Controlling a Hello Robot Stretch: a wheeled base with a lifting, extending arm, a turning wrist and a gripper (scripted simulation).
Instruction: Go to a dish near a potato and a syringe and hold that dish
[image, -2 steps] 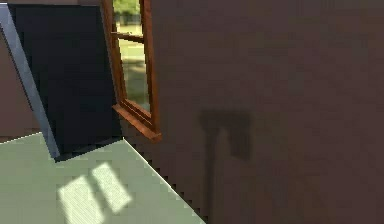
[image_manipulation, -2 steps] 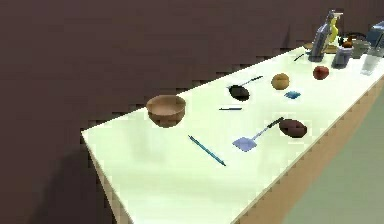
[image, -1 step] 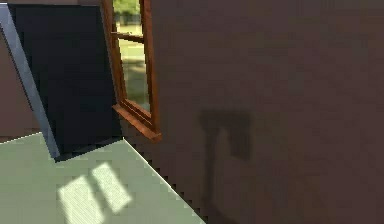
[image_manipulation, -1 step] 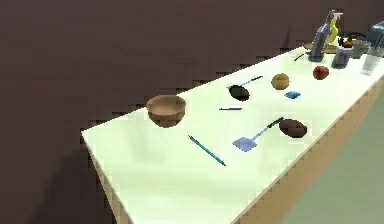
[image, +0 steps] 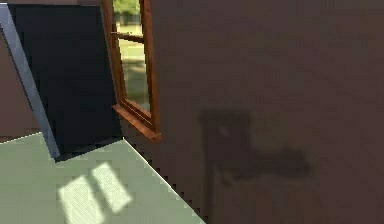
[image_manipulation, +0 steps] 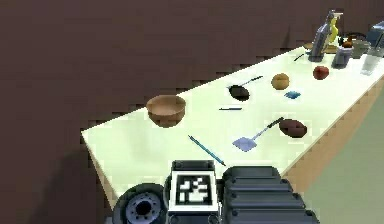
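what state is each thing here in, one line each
brown bowl: upright on the counter, looks empty
spatula: lying flat on the counter
thin blue stick: lying flat near the counter's near edge
bottle: standing upright at the far end
window: daylight behind the glass, cannot tell whether it is open or closed

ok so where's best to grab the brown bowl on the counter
Probably its rim, from above, on the side facing the counter's near edge: the brown bowl stands upright, mouth up, its round wall tapers downward, and that side is bare.
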